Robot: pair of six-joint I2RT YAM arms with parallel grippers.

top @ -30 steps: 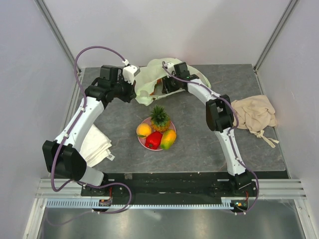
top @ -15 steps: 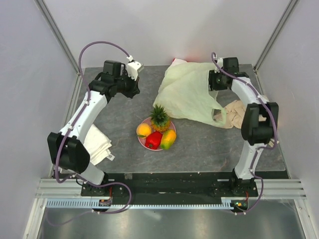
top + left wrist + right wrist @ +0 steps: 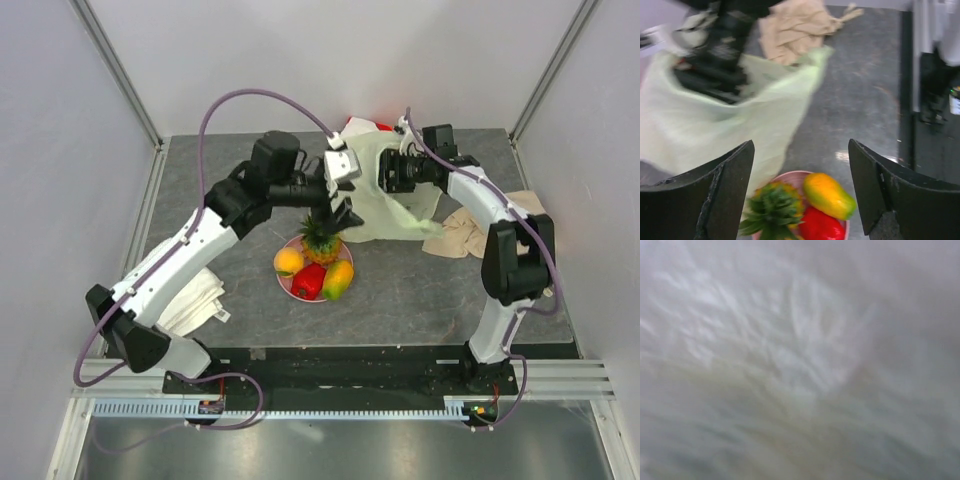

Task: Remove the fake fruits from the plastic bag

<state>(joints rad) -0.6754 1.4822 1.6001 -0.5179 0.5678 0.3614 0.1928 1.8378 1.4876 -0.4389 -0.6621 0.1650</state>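
Observation:
The fake fruits lie on a pink plate [image 3: 345, 252] in the middle of the table: a pineapple [image 3: 320, 238], an orange [image 3: 288, 262], a red pepper [image 3: 308, 282] and a mango [image 3: 338, 280]. My left gripper [image 3: 344, 217] hangs open high above the table, holding nothing. In the left wrist view its gripper [image 3: 800, 192] frames the pineapple [image 3: 772, 215], mango [image 3: 829, 195] and pepper [image 3: 817, 226]. The pale-green plastic bag [image 3: 395, 205] drapes behind the plate. My right gripper [image 3: 388, 172] is pushed into it, jaws hidden. The right wrist view shows only blurred bag film [image 3: 800, 360].
A beige cloth [image 3: 470, 232] lies at the right, partly under the bag. A folded white cloth [image 3: 195, 290] sits at the left under my left arm. A red-and-white pouch [image 3: 360, 125] peeks out behind the bag at the back edge.
My left arm swung from the back left to the centre above the plate and its jaws opened. My right arm moved right, then partly back left, with the bag, which is now bunched nearer the plate.

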